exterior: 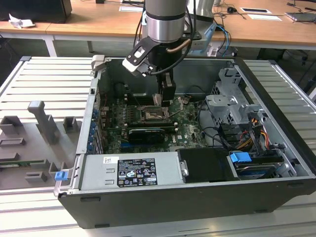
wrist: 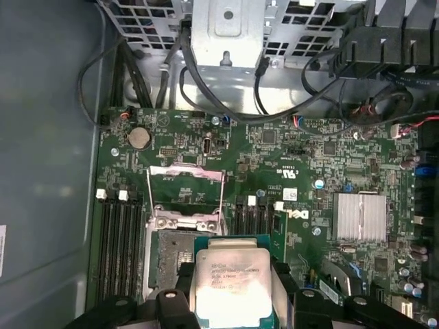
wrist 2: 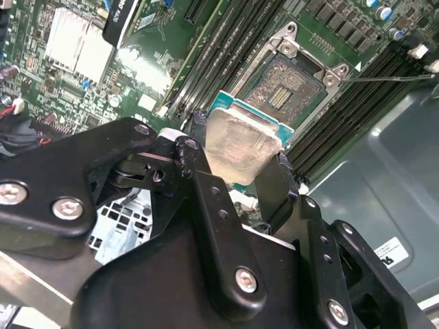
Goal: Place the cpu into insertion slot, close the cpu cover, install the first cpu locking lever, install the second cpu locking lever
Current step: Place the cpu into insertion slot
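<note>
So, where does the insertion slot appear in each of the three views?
Exterior view: insertion slot, middle of the green board, just below the gripper.
Second wrist view: just beyond the held cpu.
First wrist view: partly covered by the cpu.
Shared landmark: the long black memory slots beside it.

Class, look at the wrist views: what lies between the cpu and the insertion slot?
Nothing. In the second wrist view the cpu, clamped in the jaws, hangs close to the open insertion slot, with no object between them.
</note>
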### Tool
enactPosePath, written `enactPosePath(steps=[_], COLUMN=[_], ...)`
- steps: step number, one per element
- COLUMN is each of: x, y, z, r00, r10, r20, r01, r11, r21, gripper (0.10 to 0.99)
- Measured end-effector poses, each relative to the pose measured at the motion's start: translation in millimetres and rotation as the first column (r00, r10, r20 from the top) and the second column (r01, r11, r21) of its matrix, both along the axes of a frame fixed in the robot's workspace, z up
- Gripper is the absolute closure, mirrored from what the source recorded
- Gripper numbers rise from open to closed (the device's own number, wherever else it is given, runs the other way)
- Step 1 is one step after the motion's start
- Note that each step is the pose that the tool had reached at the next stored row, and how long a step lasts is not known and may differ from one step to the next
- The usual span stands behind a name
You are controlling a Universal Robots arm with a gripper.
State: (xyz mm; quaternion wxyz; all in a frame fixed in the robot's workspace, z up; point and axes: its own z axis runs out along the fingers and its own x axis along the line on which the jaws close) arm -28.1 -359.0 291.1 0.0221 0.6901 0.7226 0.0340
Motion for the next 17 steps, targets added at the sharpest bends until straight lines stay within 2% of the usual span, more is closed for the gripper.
enactPosePath(steps=[17], x=[-1.2], y=[0.0], z=[-23.7], r00=[1.0000], r10=[-0.008], r20=[0.0000], r01=[0.008], r11=[1.0000], r21=[0.000], gripper=[0.557])
